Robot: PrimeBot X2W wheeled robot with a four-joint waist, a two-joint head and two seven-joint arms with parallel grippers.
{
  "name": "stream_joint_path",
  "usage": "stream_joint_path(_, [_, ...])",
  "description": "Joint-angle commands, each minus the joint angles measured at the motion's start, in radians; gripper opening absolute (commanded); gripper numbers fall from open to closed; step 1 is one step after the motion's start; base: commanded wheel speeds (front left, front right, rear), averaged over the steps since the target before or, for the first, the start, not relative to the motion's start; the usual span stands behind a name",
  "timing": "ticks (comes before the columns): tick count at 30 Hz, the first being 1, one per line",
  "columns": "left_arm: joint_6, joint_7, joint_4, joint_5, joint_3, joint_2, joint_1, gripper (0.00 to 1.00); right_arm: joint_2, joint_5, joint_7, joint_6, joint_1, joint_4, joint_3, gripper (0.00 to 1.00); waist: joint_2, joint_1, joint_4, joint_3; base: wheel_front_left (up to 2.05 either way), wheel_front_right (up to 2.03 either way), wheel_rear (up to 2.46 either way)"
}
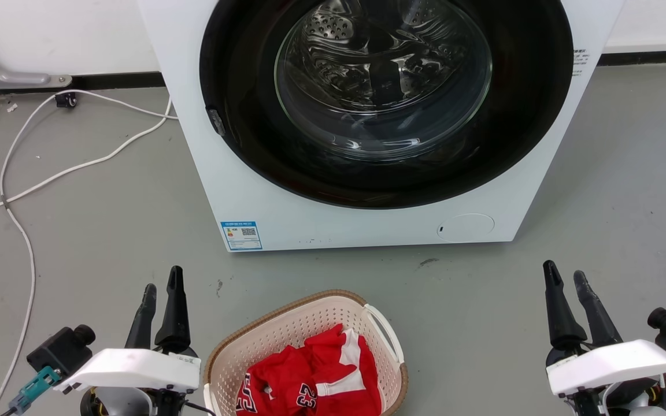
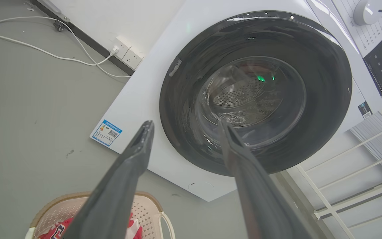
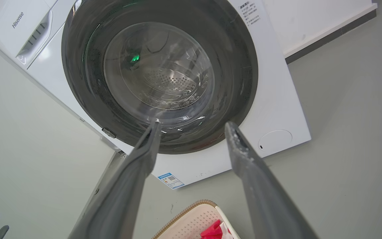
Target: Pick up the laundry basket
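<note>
The laundry basket (image 1: 287, 323) is cream with perforated walls, a brown woven-look rim and white side handles. It sits on the grey floor at the bottom middle of the head view, holding a red and white garment (image 1: 315, 375). Its far corner also peeks into the left wrist view (image 2: 146, 207) and the right wrist view (image 3: 191, 224). My left gripper (image 1: 161, 277) stands open to the basket's left, clear of it. My right gripper (image 1: 565, 268) stands open well to the basket's right. Nothing sits between either pair of fingers.
A white front-loading washer (image 1: 252, 173) with a shut dark round door (image 1: 385, 98) stands just beyond the basket. White cables (image 1: 26, 185) trail over the floor at the left. A white wire rack (image 2: 350, 179) stands beside the washer.
</note>
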Motion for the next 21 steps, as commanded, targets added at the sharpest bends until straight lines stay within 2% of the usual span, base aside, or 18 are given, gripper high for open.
stream_joint_path(1, [-0.002, -0.013, -0.014, 0.039, -0.002, 0.004, 0.0, 1.0, -0.004, -0.043, -0.013, 0.0, -0.003, -0.019, 0.004, 1.0, 0.0, -0.0001, 0.0, 0.001, 0.0, 0.0, 0.0])
stream_joint_path(21, [-0.005, -0.065, -0.019, 0.235, -0.019, 0.006, 0.015, 1.0, -0.005, -0.264, -0.066, 0.0, 0.021, -0.039, 0.027, 1.0, 0.0, -0.0001, 0.002, 0.006, 0.0, 0.0, 0.0])
